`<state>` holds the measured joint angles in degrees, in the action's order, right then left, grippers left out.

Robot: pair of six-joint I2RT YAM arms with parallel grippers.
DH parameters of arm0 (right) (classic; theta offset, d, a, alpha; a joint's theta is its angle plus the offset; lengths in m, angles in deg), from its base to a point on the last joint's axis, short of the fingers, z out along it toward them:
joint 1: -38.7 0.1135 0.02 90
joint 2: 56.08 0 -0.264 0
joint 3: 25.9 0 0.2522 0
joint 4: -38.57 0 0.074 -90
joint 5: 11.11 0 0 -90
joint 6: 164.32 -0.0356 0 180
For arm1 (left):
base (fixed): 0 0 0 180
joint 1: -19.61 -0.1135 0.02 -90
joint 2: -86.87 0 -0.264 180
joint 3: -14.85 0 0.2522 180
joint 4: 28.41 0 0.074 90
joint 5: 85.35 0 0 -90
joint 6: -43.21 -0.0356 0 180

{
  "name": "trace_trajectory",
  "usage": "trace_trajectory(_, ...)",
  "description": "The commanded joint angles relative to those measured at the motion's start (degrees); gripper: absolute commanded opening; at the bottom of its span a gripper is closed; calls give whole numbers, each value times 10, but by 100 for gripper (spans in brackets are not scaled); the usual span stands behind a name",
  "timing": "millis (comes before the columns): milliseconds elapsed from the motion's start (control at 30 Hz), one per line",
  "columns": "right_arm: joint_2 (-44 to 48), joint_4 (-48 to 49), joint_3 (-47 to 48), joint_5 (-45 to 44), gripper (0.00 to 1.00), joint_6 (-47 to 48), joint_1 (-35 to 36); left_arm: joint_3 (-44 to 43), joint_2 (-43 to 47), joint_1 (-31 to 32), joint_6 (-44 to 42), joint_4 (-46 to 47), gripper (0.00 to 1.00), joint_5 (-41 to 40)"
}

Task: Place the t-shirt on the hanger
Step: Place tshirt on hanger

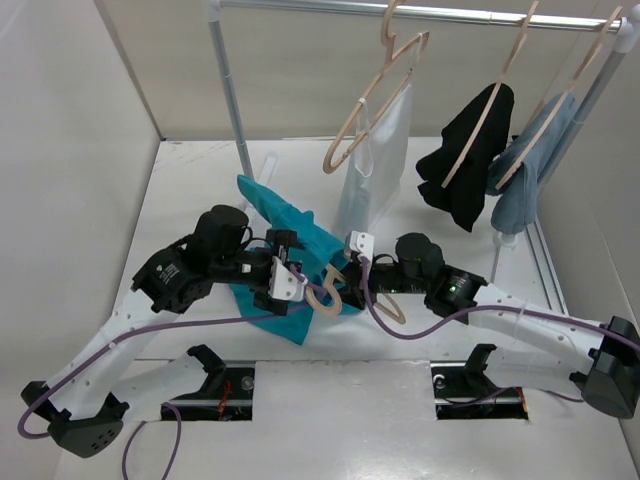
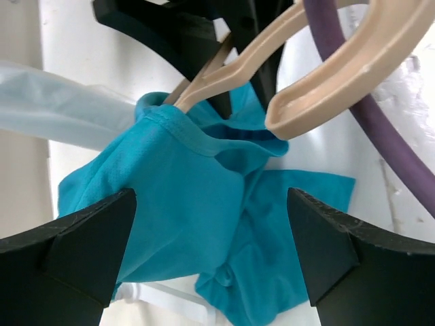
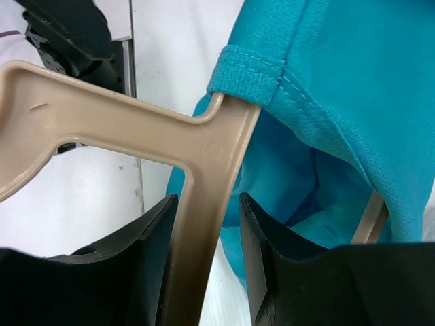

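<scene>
The teal t-shirt [image 1: 283, 222] lies bunched on the white table between my two arms. The pale hanger [image 1: 328, 296] is tilted, and one of its arms is pushed into the shirt's collar [image 2: 187, 129]. My right gripper [image 3: 208, 216] is shut on the hanger's other arm, just below the collar hem. My left gripper [image 2: 211, 251] stands wide open over the shirt's body [image 2: 177, 204], with cloth below the gap and none pinched. In the top view the left gripper [image 1: 293, 288] sits over the shirt's middle, close to the right gripper [image 1: 352, 262].
A clothes rack's rail [image 1: 450, 14] spans the back. On it hang a hanger with a white see-through bag [image 1: 385, 165], a black garment [image 1: 468, 160] and a grey-blue cloth [image 1: 522, 175]. The rack's left pole [image 1: 232, 100] stands behind the shirt. A purple cable [image 2: 380, 136] crosses near the hook.
</scene>
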<state>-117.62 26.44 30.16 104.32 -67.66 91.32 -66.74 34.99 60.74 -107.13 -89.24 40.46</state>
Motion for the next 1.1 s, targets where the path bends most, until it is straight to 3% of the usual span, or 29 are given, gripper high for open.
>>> trace_trajectory(0,-10,-38,8,-36,0,23,-14,0,40,4,-3,66,89,11)
trace_trajectory(67,-10,-38,8,-36,0,28,-14,0,40,4,-93,-3,69,34)
trace_trajectory(133,-10,-38,8,-42,0,28,-14,0,40,4,-130,-43,46,59)
trace_trajectory(200,-10,-43,8,-47,0,28,-14,0,27,4,-144,-84,39,65)
trace_trajectory(300,-10,-44,8,-58,0,28,-14,-5,4,4,-169,-148,37,66)
trace_trajectory(333,-10,-44,8,-58,0,28,-14,-5,4,4,-179,-158,42,59)
trace_trajectory(367,-10,-44,8,-64,0,28,-14,-5,-2,4,-179,-158,52,50)
trace_trajectory(400,-10,-44,8,-64,0,28,-14,-5,-2,4,-166,-158,75,38)
trace_trajectory(633,-10,-50,8,-58,0,34,-24,42,84,4,-125,-64,96,25)
trace_trajectory(733,-10,-58,8,-52,0,41,-24,78,100,4,-119,-27,100,-15)
trace_trajectory(900,-15,-89,31,-46,0,54,-24,91,64,4,-29,55,100,-122)
trace_trajectory(1067,-4,-113,50,-41,0,68,-24,91,72,4,-23,102,100,-136)
